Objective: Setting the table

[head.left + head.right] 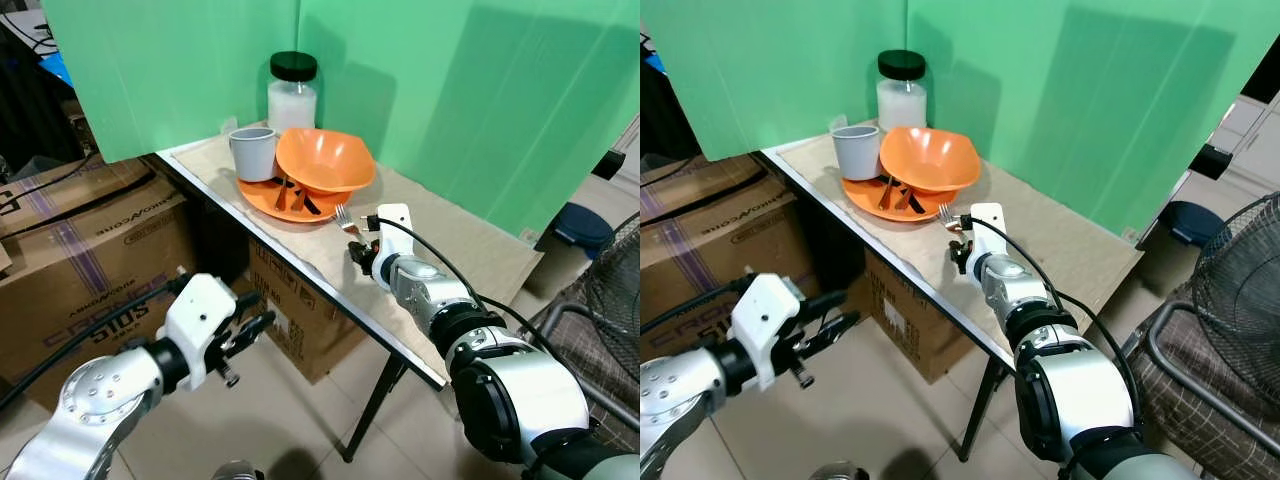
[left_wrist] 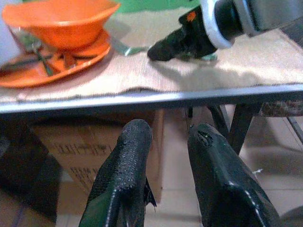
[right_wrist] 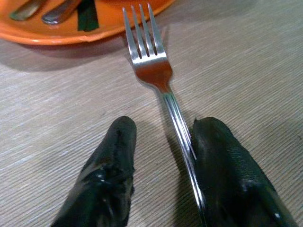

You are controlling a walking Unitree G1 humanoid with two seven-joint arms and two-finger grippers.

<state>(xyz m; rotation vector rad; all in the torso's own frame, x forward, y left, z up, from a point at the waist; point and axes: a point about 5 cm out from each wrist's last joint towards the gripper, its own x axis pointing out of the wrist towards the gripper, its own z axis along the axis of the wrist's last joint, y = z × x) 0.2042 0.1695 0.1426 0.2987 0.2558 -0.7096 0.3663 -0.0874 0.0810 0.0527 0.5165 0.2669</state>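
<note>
My right hand rests open on the surface astride the fork, which lies flat just beside the orange plate; thin, stiff, slick steel, so I judge mid-handle the best hold, pinched firmly.

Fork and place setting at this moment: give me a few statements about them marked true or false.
1. The fork lies on the table mat with its tines toward the orange plate. True.
2. The right gripper is clamped on the fork. False: the fingers are apart, and the handle lies against one of them.
3. The orange bowl sits on the plate. True.
4. The left gripper holds the grey cup. False: it is off the table's near edge, holding nothing.
</note>
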